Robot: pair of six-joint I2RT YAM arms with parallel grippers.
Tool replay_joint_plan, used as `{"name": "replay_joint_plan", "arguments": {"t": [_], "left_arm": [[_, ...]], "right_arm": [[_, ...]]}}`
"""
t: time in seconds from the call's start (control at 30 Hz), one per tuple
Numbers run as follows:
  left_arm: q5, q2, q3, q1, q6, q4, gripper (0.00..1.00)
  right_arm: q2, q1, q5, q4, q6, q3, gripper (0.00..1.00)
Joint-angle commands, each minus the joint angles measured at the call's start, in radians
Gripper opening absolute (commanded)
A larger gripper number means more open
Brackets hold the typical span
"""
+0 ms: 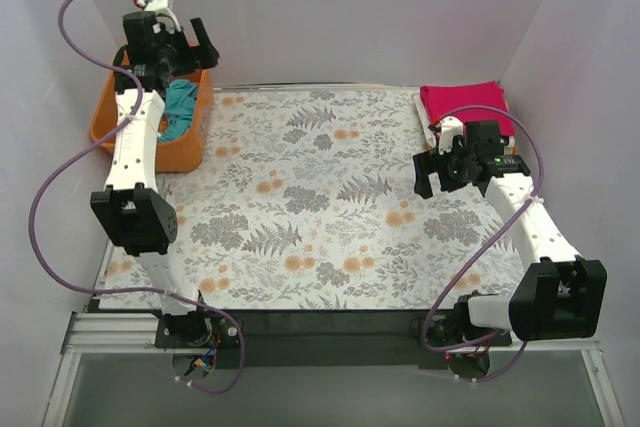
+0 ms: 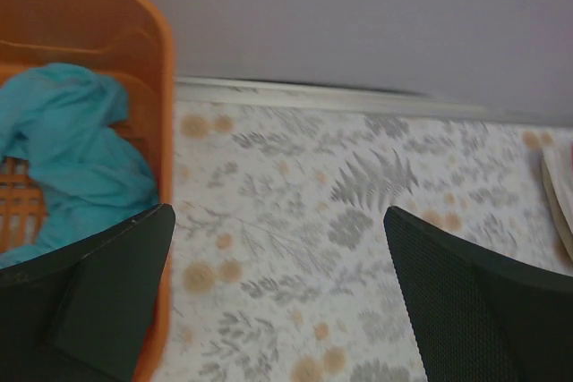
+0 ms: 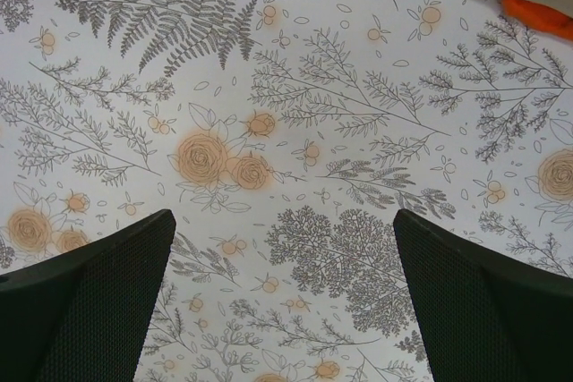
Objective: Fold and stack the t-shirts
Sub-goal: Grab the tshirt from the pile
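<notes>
At 10 o'clock on the worktop [image 1: 320, 217], crumpled teal t-shirt [image 1: 182, 102] sits in orange basket [image 1: 185, 155]; folded magenta t-shirt [image 1: 465, 102] at 2 o'clock. Left fingers [image 2: 116, 292] spread, empty, over basket; right fingers [image 3: 98, 292] spread, empty, near 3 o'clock. Likely step: fetching teal; next, lower and pinch cloth.

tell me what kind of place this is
Probably a lab test cell: white panels box in a floral-cloth table, the left arm and right arm are bolted to a metal frame at its near edge, and a teal t-shirt sits in an orange basket.
</notes>
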Motion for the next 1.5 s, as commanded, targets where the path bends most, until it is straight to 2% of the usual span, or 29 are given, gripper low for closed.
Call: {"name": "replay_joint_plan", "arguments": {"t": [0.0,0.07,0.13,0.27,0.37,0.53,0.9,1.07,1.23,1.27,1.33,1.37,1.4,1.43,1.47], "left_arm": [[-0.083,0.138,0.13,0.126,-0.106,0.067,0.98],[-0.115,0.19,0.17,0.153,-0.105,0.099,0.98],[-0.121,0.241,0.162,0.187,-0.102,0.16,0.94],[-0.155,0.336,0.163,0.231,-0.077,0.202,0.92],[-0.209,0.413,0.154,0.234,-0.04,0.224,0.92],[-0.146,0.489,0.125,0.242,-0.016,0.292,0.94],[-0.219,0.681,0.215,0.24,0.073,0.338,0.96],[-0.219,0.729,0.221,0.242,0.098,0.378,0.93],[-0.18,0.741,0.223,0.242,0.095,0.43,0.77],[-0.17,0.735,0.224,0.243,0.09,0.442,0.64],[-0.166,0.727,0.234,0.243,0.089,0.473,0.46],[-0.167,0.72,0.247,0.242,0.09,0.484,0.19],[-0.17,0.714,0.256,0.242,0.092,0.493,0.08],[-0.175,0.707,0.267,0.242,0.092,0.507,0.0],[-0.173,0.698,0.292,0.242,0.09,0.511,0.0]], "right_arm": [[0.027,-0.002,-0.003,0.022,0.008,0.016,0.98],[0.038,-0.001,-0.005,0.023,0.011,0.016,0.98],[0.049,-0.002,-0.029,0.023,0.011,0.011,0.98],[0.076,-0.002,-0.04,0.022,0.011,0.007,0.98],[0.095,-0.002,-0.032,0.022,0.011,0.007,0.98],[0.135,-0.002,-0.021,0.022,0.008,-0.004,0.98],[0.185,-0.002,-0.001,0.02,0.013,-0.01,0.98],[0.207,-0.002,0.002,0.016,0.014,0.001,0.98],[0.23,-0.002,-0.006,-0.003,0.014,0.011,0.98],[0.23,-0.002,-0.008,-0.006,0.013,0.011,0.98],[0.23,-0.001,-0.014,-0.007,0.013,0.013,0.98],[0.231,-0.001,-0.015,-0.01,0.013,0.018,0.98],[0.231,-0.002,-0.018,-0.01,0.011,0.019,0.98],[0.231,-0.002,-0.018,-0.013,0.01,0.022,0.98],[0.23,-0.001,-0.018,-0.013,0.01,0.025,0.98]]}}
